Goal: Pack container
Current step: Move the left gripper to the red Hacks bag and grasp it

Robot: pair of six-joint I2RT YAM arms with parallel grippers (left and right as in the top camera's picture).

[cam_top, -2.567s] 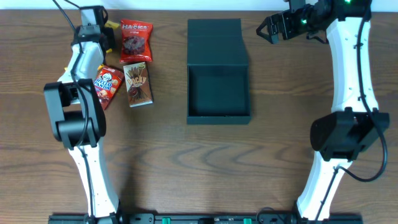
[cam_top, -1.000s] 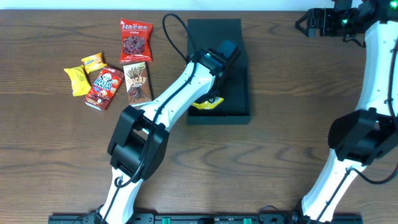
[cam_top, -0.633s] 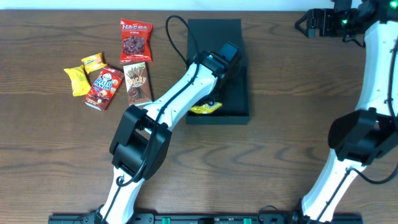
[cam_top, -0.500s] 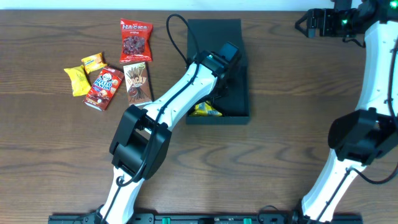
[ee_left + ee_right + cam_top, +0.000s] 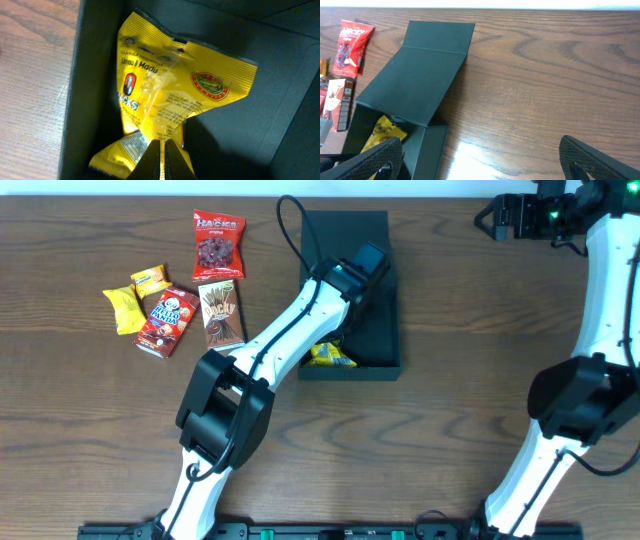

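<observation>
fig.: my left gripper (image 5: 160, 159), fingers pressed together, hangs over the packet (image 5: 170, 95) lying in the container (image 5: 352, 372) (lid (image 5: 345, 230) folded open, between both arms). my right gripper (image 5: 480, 165) sits far right, fingers wide apart, empty.

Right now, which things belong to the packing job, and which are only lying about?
Job: box; yellow packet inside it; shut left gripper above; likely the waiting snacks: Hacks bag, Pocky box, red bag, yellow pack, small yellow pack.
Lying about: right gripper, open, parked at the far edge.
</observation>
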